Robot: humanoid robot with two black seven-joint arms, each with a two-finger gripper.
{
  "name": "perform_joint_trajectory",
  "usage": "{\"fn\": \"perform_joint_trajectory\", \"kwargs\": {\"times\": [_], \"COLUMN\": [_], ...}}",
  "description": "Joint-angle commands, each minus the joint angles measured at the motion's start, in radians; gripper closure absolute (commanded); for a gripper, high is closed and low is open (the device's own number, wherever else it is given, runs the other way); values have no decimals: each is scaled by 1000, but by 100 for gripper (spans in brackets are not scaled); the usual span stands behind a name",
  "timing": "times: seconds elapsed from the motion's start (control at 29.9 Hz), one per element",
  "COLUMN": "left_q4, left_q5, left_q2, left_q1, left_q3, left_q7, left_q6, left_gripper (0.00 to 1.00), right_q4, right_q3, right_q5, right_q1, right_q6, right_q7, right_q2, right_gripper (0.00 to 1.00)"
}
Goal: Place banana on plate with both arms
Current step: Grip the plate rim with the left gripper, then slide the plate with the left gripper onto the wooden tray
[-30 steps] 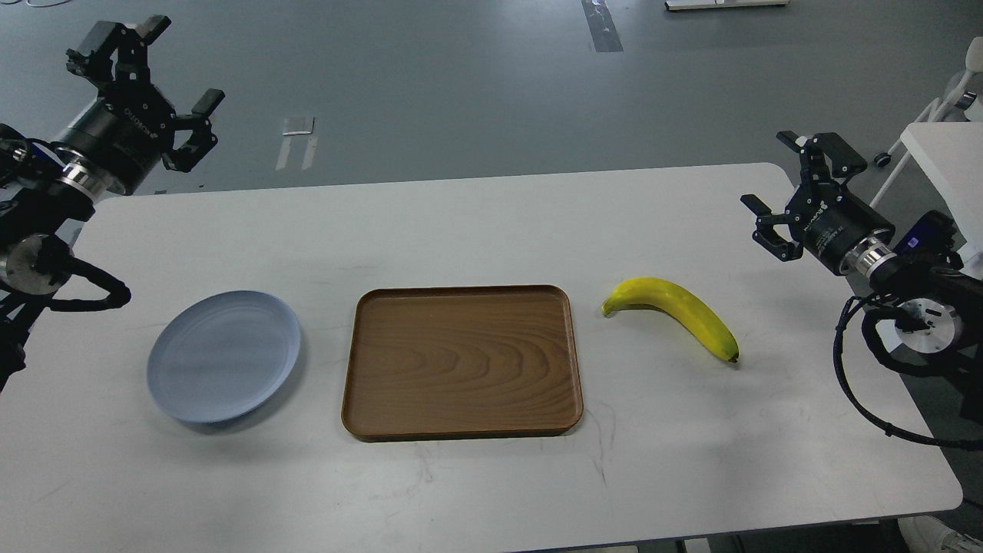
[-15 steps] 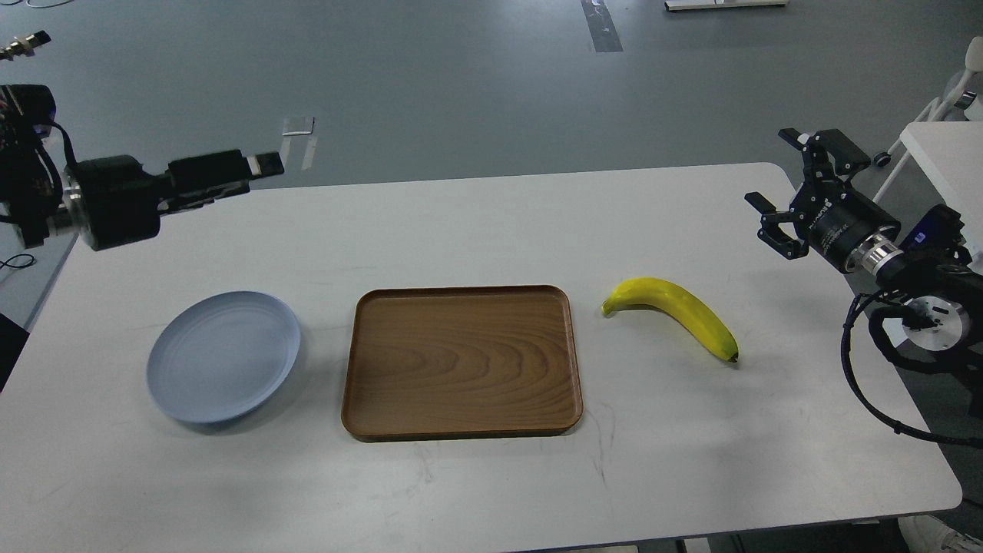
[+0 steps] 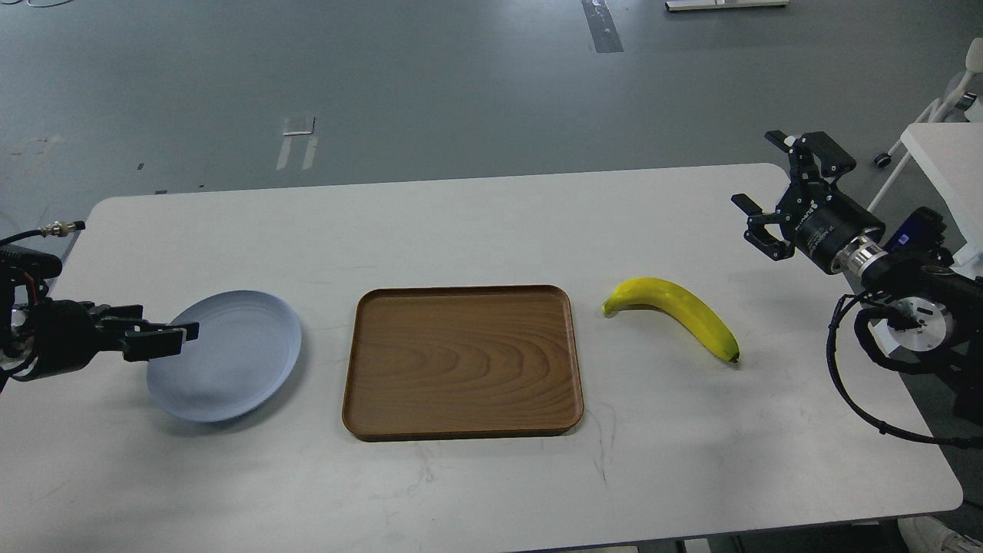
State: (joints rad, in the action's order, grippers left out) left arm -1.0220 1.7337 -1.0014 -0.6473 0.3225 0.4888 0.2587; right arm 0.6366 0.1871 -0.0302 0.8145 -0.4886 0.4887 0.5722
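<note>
Banana (image 3: 676, 313) lies on the bench (image 3: 491, 223) toward its right edge, beside the wooden tray (image 3: 461, 361). Plate (image 3: 226, 355) sits toward the left edge; left gripper (image 3: 170, 338) overlaps its rim, finger state indiscernible. Right gripper (image 3: 772, 201) hovers spread, empty.

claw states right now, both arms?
Left claw: at the plate's left rim, seen side-on; cannot tell if open or shut.
Right claw: open, empty, up and to the right of the banana.
</note>
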Motion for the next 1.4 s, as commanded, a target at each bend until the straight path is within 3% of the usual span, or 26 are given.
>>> {"fn": "perform_joint_trajectory", "kwargs": {"times": [0.0,0.17,0.33,0.57,0.7,0.84,0.87,0.9,0.97,1.37], "left_q4": [74,117,166,187,191,194,194,194,195,192], "left_q5": [-11,-49,-56,-97,-106,-112,-112,-111,-109,-129], "left_q2": [29,55,96,113,113,112,112,112,112,110], "left_q1": [29,54,64,74,74,72,74,74,74,55], "left_q3": [-2,-2,0,-2,-2,-2,-2,-2,-6,-25], "left_q7": [0,0,0,0,0,0,0,0,0,0], "left_q6": [-7,-10,-13,-18,-18,-18,-16,-15,-15,-18], "left_gripper": [1,5,18,21,42,47,59,78,99,100], "right_q4": [0,-2,2,2,2,2,2,2,2,3], "right_q3": [0,8,11,11,11,11,11,11,12,12], "right_q5": [1,1,0,0,0,0,0,0,0,0], "right_q1": [0,0,2,-1,-1,-1,-1,-1,-1,0], "right_q6": [0,0,0,0,0,0,0,0,0,0], "right_q7": [0,0,0,0,0,0,0,0,0,0], "right_q2": [0,3,12,15,15,15,15,15,15,15], "right_gripper": [0,0,0,0,0,0,0,0,0,0]}}
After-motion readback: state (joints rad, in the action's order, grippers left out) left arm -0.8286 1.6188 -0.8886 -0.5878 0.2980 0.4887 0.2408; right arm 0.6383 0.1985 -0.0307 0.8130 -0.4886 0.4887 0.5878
